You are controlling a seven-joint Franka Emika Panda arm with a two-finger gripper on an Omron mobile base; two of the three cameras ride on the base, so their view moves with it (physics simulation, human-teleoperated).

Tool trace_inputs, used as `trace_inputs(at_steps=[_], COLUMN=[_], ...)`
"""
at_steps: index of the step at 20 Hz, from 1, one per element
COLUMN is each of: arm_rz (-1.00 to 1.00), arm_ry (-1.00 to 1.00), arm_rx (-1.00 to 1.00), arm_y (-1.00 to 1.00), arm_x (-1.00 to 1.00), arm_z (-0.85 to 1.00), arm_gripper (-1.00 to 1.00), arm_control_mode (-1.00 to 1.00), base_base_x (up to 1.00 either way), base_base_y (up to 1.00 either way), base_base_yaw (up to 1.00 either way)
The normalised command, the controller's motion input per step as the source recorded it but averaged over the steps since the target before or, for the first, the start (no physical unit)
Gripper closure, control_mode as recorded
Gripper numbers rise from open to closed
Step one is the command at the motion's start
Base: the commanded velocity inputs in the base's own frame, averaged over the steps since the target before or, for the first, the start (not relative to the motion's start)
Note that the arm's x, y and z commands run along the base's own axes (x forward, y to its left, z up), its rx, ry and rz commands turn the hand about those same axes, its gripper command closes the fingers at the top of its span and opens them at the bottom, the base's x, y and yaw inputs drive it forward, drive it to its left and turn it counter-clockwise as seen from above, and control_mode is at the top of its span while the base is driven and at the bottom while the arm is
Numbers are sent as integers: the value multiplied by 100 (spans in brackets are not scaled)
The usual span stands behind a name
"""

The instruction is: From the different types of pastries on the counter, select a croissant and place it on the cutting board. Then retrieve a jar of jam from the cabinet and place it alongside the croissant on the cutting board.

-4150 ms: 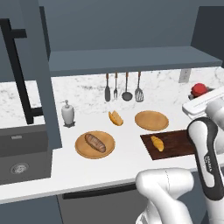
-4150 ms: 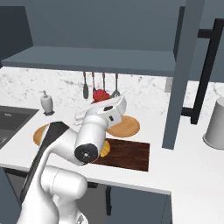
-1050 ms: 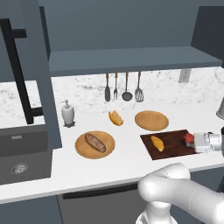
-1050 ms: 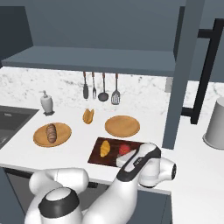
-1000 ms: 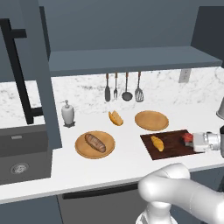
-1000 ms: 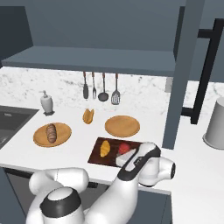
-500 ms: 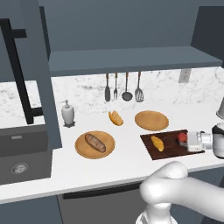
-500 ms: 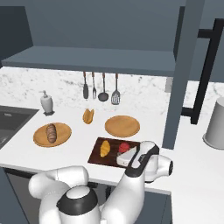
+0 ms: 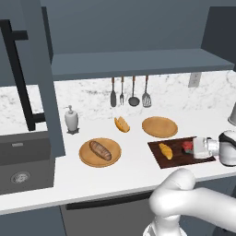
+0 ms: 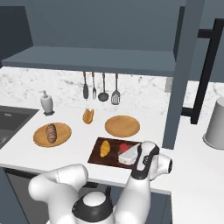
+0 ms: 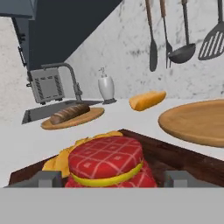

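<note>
Left base view is crossed by the white counter, behind it the white marble-patterned wall with grey veining (image 9: 138, 161), above which the dark blue-grey wall cabinet (image 9: 129, 62) is seen with its long flat shelf, and its open door with a black vertical bar handle (image 9: 20, 78) stands at the left. A dark sink (image 9: 20, 161) is set into the counter at the far left.

On the counter's right part the dark brown rectangular wooden cutting board (image 9: 159, 150) is laid flat. Just behind it a round light-tan wooden plate (image 9: 159, 126) is seen bare, and well to its left a second round wooden plate (image 9: 100, 152) carries the long brown loaf (image 9: 100, 150). The orange-yellow folded wedge pastry (image 9: 121, 124) is found on the bare counter between the two plates, toward the wall.

On the cutting board the golden-yellow croissant (image 9: 165, 150) is lying, and just beside it, on the side nearer the arm, the small squat red jar of jam with a checked red lid and a yellow band (image 11: 107, 162) is standing upright on the wood. The two look close together; whether they touch cannot be told.

The gripper (image 11: 107, 179) is placed low at the jar, its fingertips (image 11: 46, 178) seen on either side of the jar with a gap to the jar's sides, so the jaws are parted and the jar is released.

A white soap dispenser (image 9: 70, 119) is standing by the sink, and dark utensils (image 9: 129, 92) are hung on the wall.
</note>
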Motion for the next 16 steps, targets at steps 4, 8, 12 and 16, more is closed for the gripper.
trace_inputs(at_steps=[4,8,12,16], arm_rz=[0,0,0,0], arm_ry=[-1,0,0,-2], arm_rx=[8,6,-1,-9], arm_y=[0,-30,-99,-100], arm_x=[53,26,-28,-99], arm_z=[0,54,86,35], arm_gripper=[-100,-100,-100,-100], arm_control_mode=[-100,-100,-100,-100], base_base_x=[0,0,0,0], base_base_y=[0,0,0,0], base_base_yaw=[0,0,0,0])
